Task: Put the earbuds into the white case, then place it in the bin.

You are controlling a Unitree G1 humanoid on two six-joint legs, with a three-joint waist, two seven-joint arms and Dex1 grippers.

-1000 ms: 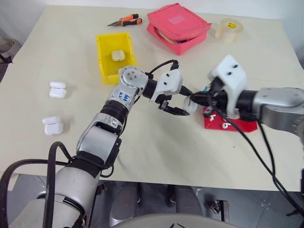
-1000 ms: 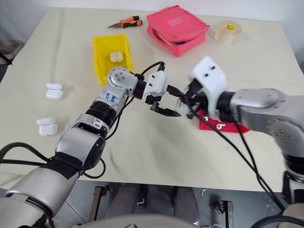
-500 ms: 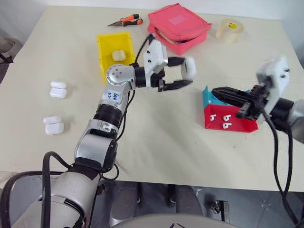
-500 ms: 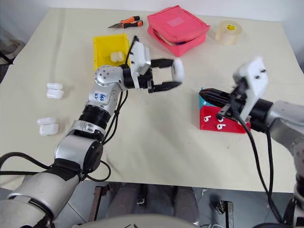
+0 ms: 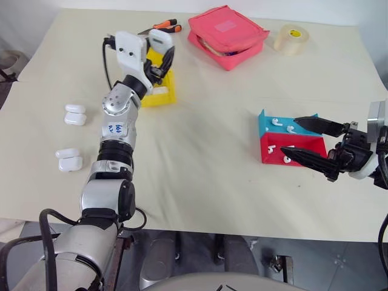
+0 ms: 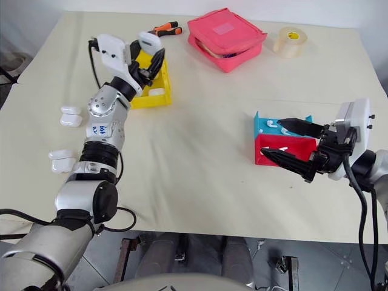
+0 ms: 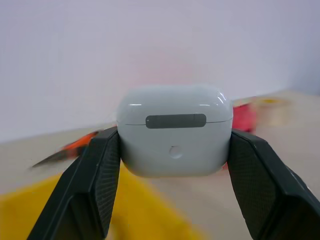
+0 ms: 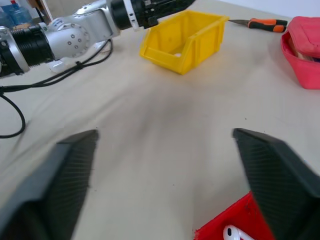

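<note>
Our left gripper (image 7: 172, 165) pinches the white case (image 7: 174, 130) above the bin (image 5: 162, 94) near the table's far left, half hiding it, while our right gripper (image 6: 291, 142) stands spread.

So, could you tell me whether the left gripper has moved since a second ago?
Yes. The left gripper, carrying the white case, swung from beside the red tray to over the bin.

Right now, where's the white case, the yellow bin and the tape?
case (image 7: 175, 131), left wrist view, back face.
bin (image 6: 159, 97), right eye view, near wall.
tape (image 5: 293, 39), left eye view, roll's side.
</note>
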